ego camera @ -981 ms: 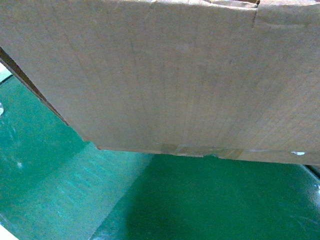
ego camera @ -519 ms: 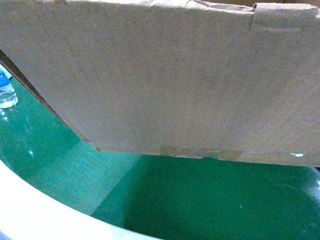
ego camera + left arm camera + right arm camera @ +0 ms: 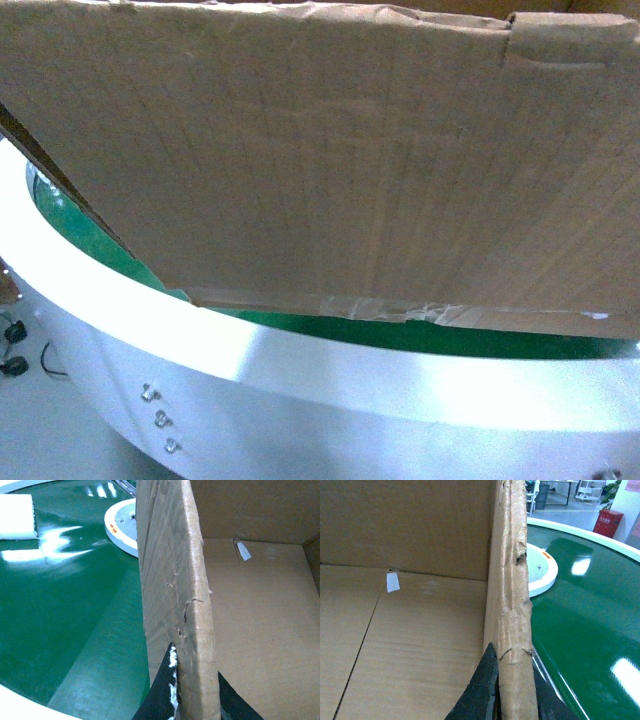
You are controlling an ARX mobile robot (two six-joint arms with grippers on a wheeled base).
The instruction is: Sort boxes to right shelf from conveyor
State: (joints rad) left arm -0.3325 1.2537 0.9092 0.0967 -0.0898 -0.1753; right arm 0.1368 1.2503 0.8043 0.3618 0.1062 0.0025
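Box [image 3: 330, 170] fills upper frame, lifted clear of conveyor [image 3: 90, 235]; left gripper [image 3: 192, 690] pinching its left wall, right gripper [image 3: 507, 690] pinching right wall. Pickup done, operator; you still have carry and placement ahead, shelf not in view

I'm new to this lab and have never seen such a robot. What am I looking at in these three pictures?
A two-armed robot on wheels holds a big brown cardboard box. The head camera on the robot looks forward, so the box's outer wall fills that view; below it is the conveyor, a white rim around a glossy green belt. The other two pictures come from cameras on the wrists. Each shows a dark pincer clamped over a ragged box wall: the left pincer and the right pincer. Inside, a small white sticker sits on the box floor.
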